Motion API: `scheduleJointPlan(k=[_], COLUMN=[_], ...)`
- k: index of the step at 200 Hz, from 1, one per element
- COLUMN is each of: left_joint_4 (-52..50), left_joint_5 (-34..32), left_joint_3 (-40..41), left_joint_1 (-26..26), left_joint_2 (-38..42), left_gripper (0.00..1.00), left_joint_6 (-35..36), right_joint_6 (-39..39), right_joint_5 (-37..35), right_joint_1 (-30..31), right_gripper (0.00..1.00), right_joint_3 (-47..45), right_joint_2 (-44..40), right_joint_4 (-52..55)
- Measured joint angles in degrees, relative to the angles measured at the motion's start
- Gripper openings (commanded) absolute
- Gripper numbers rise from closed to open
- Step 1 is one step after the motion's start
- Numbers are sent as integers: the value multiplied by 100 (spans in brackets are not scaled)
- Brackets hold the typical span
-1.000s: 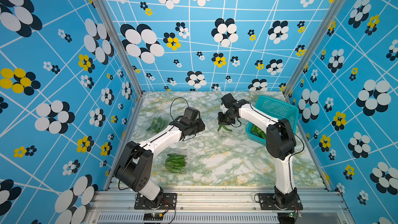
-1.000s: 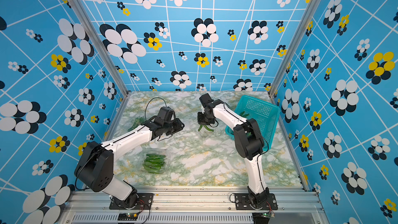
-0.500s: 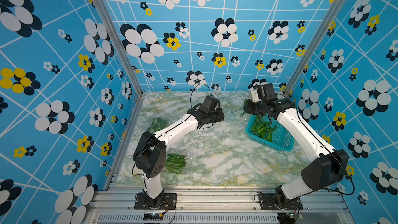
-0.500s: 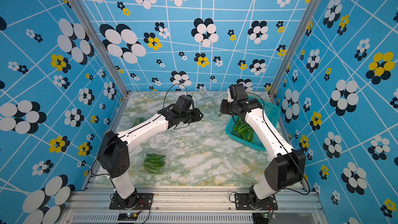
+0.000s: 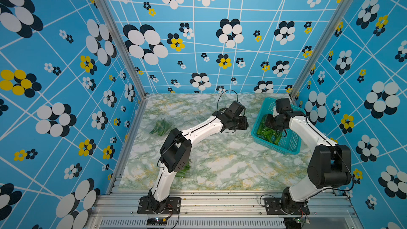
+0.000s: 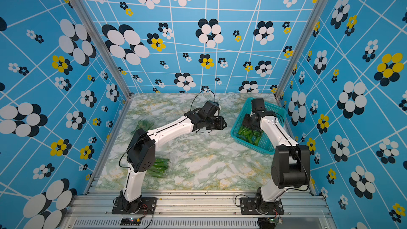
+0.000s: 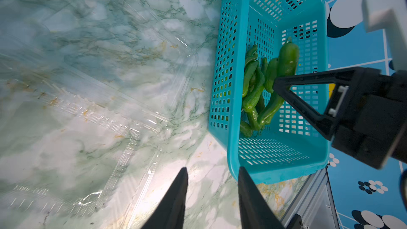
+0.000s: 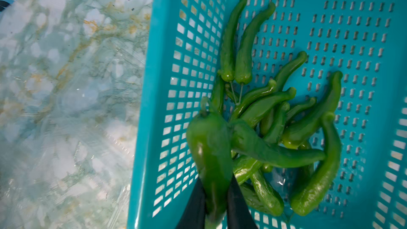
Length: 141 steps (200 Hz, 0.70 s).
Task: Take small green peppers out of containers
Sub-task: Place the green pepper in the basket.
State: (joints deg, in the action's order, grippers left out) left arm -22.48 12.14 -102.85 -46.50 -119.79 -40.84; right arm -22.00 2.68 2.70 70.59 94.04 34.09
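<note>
My right gripper (image 8: pixel 217 181) hangs inside the teal basket (image 8: pixel 145 106), its fingers closed on one small green pepper (image 8: pixel 209 146) that dangles above the pile. The left wrist view shows that same held pepper (image 7: pixel 287 60) at the right gripper's tip (image 7: pixel 276 83). Several peppers (image 5: pixel 267 133) lie loose in the basket. My left gripper (image 7: pixel 212 168) is open and empty over bare marble, beside an empty clear container (image 7: pixel 99 106). Two more containers with peppers (image 5: pixel 159 126) (image 6: pixel 159 166) sit at the far left and near left, the latter partly hidden by my left arm.
The basket (image 5: pixel 255 128) stands at the back right, close to the right wall. In both top views my left gripper (image 5: pixel 244 124) is just left of it. The metal frame rail (image 5: pixel 220 197) bounds the table's front edge.
My right arm has carried the pepper from mid-table to the basket and lowered it inside. My left arm has swung right, towards the basket.
</note>
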Motion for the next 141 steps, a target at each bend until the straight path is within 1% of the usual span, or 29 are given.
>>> scheduleJointPlan(k=[19,41,69,101,123,125,127,141], left_joint_4=[0,-28,-72,-179,-264,-280,-282,-350], left_joint_5=[-26,-103,-262,-520,-684,-693,-708,-754], left_joint_3=[195,568,1165,2020,2590,2653,2695,3141], left_joint_1=[11,52,184,483,732,758,780,966], left_joint_2=[90,330,881,1893,2634,2719,2765,3261], left_gripper=[41,42,42,42,42,46,46,48], left_joint_6=[0,-2,-4,-2,-11,-24,-28,-107], right_joint_6=[50,162,284,444,538,557,577,682], right_joint_5=[-61,-164,-271,-192,107,151,175,435], right_joint_1=[0,0,0,17,111,140,164,428], right_gripper=[44,50,52,52,52,52,52,52], right_joint_3=[-22,-7,85,186,273,293,315,501], right_joint_2=[227,256,212,-90,-321,-328,-339,-339], right_joint_4=[-33,-17,-7,-7,7,11,20,127])
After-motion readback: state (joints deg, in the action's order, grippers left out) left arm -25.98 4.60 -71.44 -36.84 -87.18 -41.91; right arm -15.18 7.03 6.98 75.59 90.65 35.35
